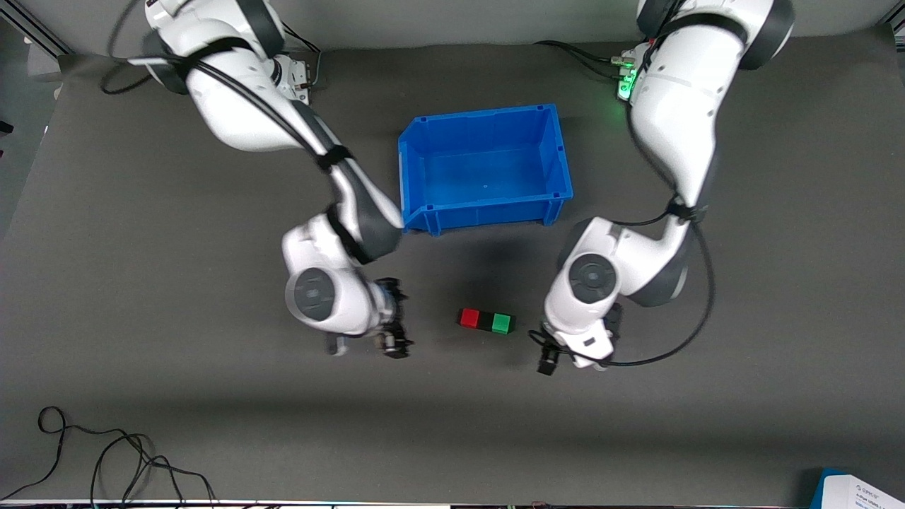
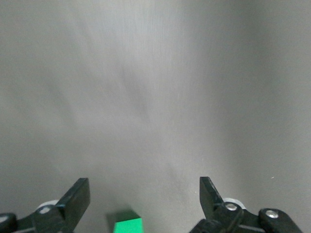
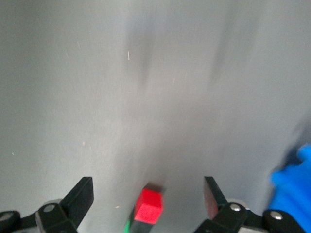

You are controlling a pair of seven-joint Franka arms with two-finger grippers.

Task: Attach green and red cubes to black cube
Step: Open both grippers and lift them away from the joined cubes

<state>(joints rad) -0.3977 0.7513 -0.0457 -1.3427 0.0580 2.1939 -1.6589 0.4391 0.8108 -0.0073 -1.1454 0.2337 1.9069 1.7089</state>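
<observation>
Black fingers of my left gripper (image 2: 145, 204) stand wide apart with nothing between them, hovering over the dark grey mat (image 1: 212, 424) toward my left arm's end of the cube row, and the green cube (image 2: 127, 225) shows just at the edge of my left wrist view. My right gripper (image 3: 147, 201) is spread open too and holds nothing, over the mat toward the right arm's end of the row. Its wrist view shows the red cube (image 3: 148, 206) with a sliver of green past it. On the mat the red cube, the black cube (image 1: 485, 320) and the green cube lie in one line, touching as far as I can tell, the black one in the middle. They sit nearer the front camera than the blue bin (image 1: 424, 145).
</observation>
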